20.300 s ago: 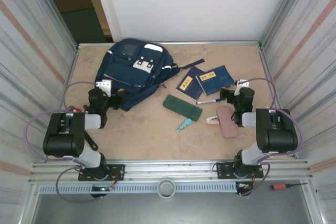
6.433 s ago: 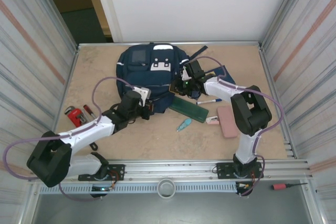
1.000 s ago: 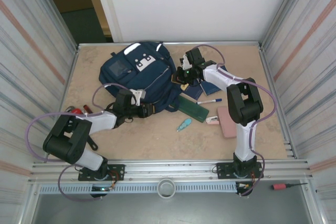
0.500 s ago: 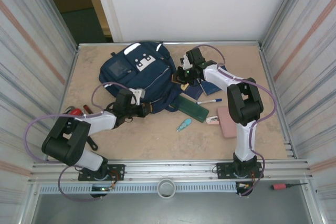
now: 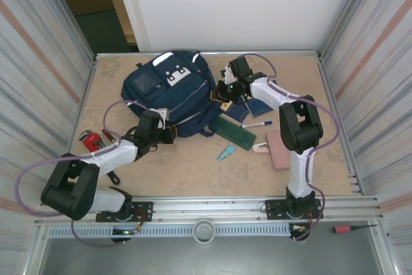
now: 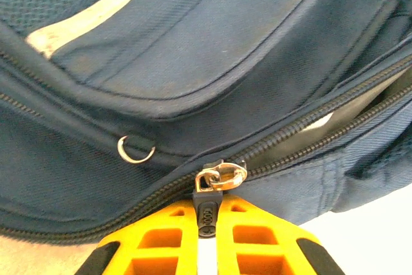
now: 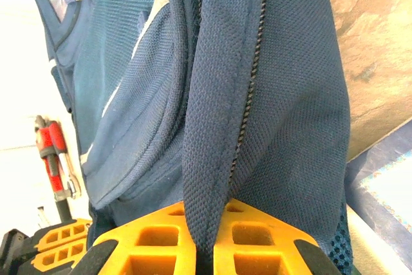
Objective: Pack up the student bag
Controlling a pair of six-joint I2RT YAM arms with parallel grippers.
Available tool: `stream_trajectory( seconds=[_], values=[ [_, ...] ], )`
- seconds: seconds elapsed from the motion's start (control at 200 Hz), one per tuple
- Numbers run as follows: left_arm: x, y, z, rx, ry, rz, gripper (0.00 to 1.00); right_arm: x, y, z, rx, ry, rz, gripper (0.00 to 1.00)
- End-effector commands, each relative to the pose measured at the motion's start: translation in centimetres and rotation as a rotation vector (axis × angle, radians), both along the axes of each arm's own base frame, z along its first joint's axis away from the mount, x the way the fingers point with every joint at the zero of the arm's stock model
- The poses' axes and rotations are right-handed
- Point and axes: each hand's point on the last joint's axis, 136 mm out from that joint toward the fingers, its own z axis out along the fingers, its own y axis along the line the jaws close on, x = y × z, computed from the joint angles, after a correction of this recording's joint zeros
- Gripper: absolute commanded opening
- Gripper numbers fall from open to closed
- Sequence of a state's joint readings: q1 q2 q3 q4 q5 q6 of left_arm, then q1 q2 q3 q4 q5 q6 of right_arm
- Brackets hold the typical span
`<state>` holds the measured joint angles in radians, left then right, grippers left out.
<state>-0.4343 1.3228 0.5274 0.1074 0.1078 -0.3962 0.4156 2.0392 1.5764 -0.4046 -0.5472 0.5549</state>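
While the right gripper [image 7: 206,239] clamps a fold of the large navy blue fabric backpack [image 5: 168,91], upper left of centre in the top view, the left gripper [image 6: 207,236] pinches what looks like its black zipper pull [image 6: 206,209], best drawn slowly and straight, fabric kept taut.

Left arm stretches low and forward, angled in toward the middle, with the left gripper [image 5: 171,134] [image 6: 207,223] pinched tight on a zip pull [image 6: 206,204]. Right arm reaches far out, elbow bent, forearm swung back to the left. The right gripper [image 5: 223,100] [image 7: 207,249] is clamped on a fold of the student bag [image 7: 264,127].
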Motion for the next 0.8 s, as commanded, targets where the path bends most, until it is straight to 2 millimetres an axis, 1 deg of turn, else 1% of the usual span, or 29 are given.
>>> stream_trajectory(
  seconds=[0.0, 0.045, 0.1, 0.21, 0.266, 0.296, 0.331, 0.416, 0.476, 0.541, 0.576, 0.681, 0.746, 0.797],
  values=[
    [-0.8, 2.1, -1.6, 0.100, 0.042, 0.050, 0.00, 1.7, 0.1, 2.0, 0.025, -0.068, 0.021, 0.02],
    [-0.8, 1.6, -1.7, 0.094, 0.044, 0.029, 0.00, 1.8, 0.6, 2.1, 0.030, -0.070, 0.027, 0.02],
    [-0.9, 0.6, -1.3, 0.083, 0.028, -0.011, 0.00, 2.0, 1.3, 2.4, 0.039, -0.076, 0.035, 0.02],
    [-1.1, -2.4, 0.3, 0.035, -0.022, -0.105, 0.00, 2.3, 2.8, 2.6, 0.051, -0.080, 0.056, 0.06],
    [-1.1, -3.7, 1.2, 0.004, -0.036, -0.140, 0.00, 2.5, 3.2, 2.9, 0.048, -0.083, 0.064, 0.11],
    [-1.1, -4.2, 1.5, -0.008, -0.040, -0.151, 0.00, 2.6, 3.0, 3.0, 0.042, -0.081, 0.065, 0.15],
    [-1.0, -4.7, 1.7, -0.016, -0.043, -0.161, 0.00, 2.7, 2.6, 3.0, 0.029, -0.081, 0.059, 0.23],
    [-1.0, -5.1, 1.9, -0.019, -0.044, -0.169, 0.00, 2.5, 0.4, 3.1, -0.037, -0.087, 0.018, 0.42],
    [-1.0, -5.4, 1.9, -0.024, -0.044, -0.176, 0.00, 1.5, -1.2, 2.8, -0.092, -0.093, -0.012, 0.52],
    [-1.0, -5.6, 2.0, -0.031, -0.043, -0.183, 0.00, -0.2, -2.0, 2.2, -0.116, -0.092, -0.028, 0.61],
    [-1.1, -5.7, 2.0, -0.033, -0.044, -0.188, 0.00, -1.2, -1.9, 1.9, -0.117, -0.090, -0.027, 0.66],
    [-1.1, -5.8, 2.1, -0.031, -0.046, -0.196, 0.00, -4.3, -2.0, -0.2, -0.153, -0.049, -0.024, 0.77],
    [-1.1, -5.8, 1.9, -0.025, -0.042, -0.201, 0.00, -5.6, -1.6, -1.1, -0.158, -0.039, -0.018, 0.79],
    [-1.1, -5.7, 1.8, -0.020, -0.040, -0.200, 0.00, -6.2, -1.2, -1.7, -0.159, -0.028, -0.011, 0.80]
  ],
)
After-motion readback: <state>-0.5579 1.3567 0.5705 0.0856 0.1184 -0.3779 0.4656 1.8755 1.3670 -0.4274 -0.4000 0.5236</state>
